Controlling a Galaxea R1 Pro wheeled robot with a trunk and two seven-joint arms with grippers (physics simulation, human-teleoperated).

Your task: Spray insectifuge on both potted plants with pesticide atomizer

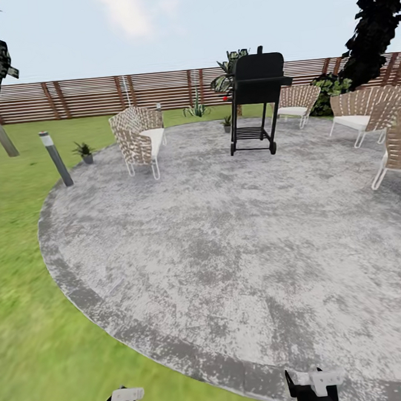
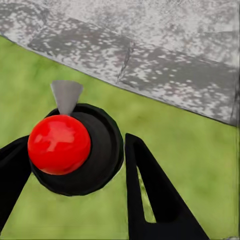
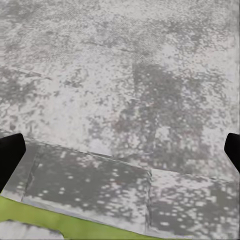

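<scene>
Facing across the round paved patio (image 1: pixel 216 235) from its near rim, we judge this a travel step: the robot is on its way, with the left arm already carrying the pesticide atomizer. The pesticide atomizer is in the left pincer, so the left arm is the nearer one, but the atomizer's long axis cannot be judged.

What we can place are two small potted plants, likely the ones to spray. One (image 1: pixel 85 151) stands on the lawn (image 1: pixel 26 289) just beside the grey bollard lamp (image 1: pixel 56 158), ahead and to our left. The other (image 1: pixel 226 123) sits at the patio's far edge, beside the black grill (image 1: pixel 256 98). Both are well apart from the arms, with the wooden fence (image 1: pixel 94 95) behind them.

Our left gripper (image 2: pixel 75 145) hangs over grass with its fingers (image 2: pixel 155 200) apart, gripping the atomizer; its red dome on a black disc (image 2: pixel 59 144) shows between them. Our right gripper (image 3: pixel 120 150) hangs over paving, jaws spread wide and empty.

The next move, we think, is to carry the atomizer on across the patio towards the plants.
</scene>
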